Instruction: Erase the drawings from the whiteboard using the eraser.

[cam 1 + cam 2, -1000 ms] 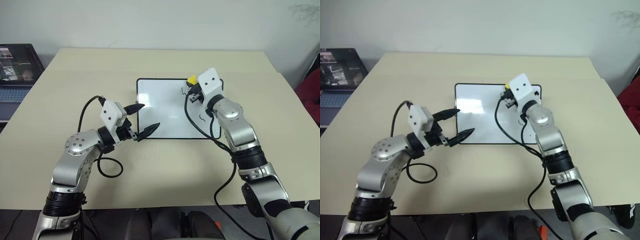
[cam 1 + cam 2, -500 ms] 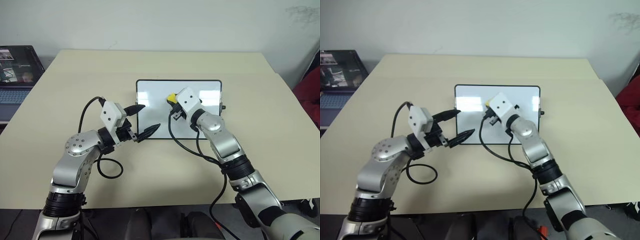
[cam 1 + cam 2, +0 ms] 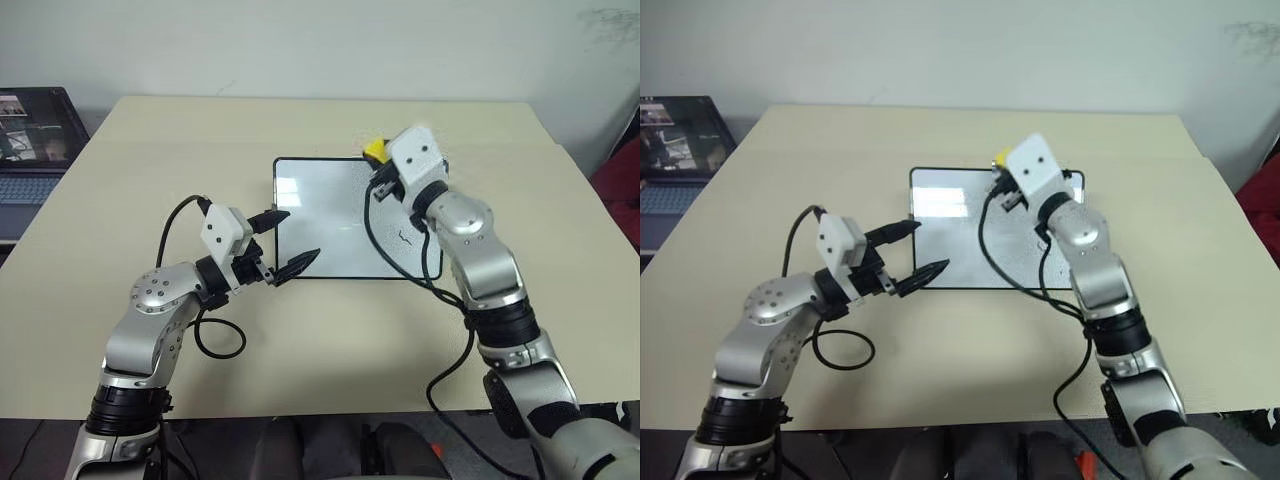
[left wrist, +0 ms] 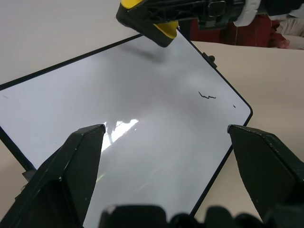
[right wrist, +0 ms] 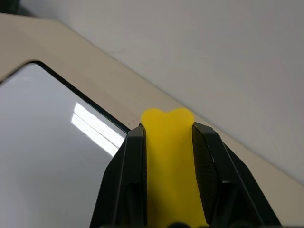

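Observation:
The whiteboard (image 3: 330, 225) lies flat in the middle of the table. My right gripper (image 3: 380, 168) is shut on the yellow eraser (image 3: 375, 150) and holds it over the board's far edge, right of centre. The wrist view shows the eraser (image 5: 170, 161) clamped between both fingers. Of the drawings, a small dark squiggle (image 4: 207, 96) and a dot (image 4: 233, 106) sit near the board's right side, nearer to me than the eraser. My left gripper (image 3: 300, 234) is open and holds nothing. It hovers at the board's near left corner.
A laptop (image 3: 30, 140) with a lit screen stands beyond the table's left edge. Something red (image 3: 622, 190) shows past the right edge. Black cables hang from both wrists, and the right one loops over the board's near right part.
My right gripper swept the eraser left and toward me across the board, then returned to the far edge. The left arm stayed still.

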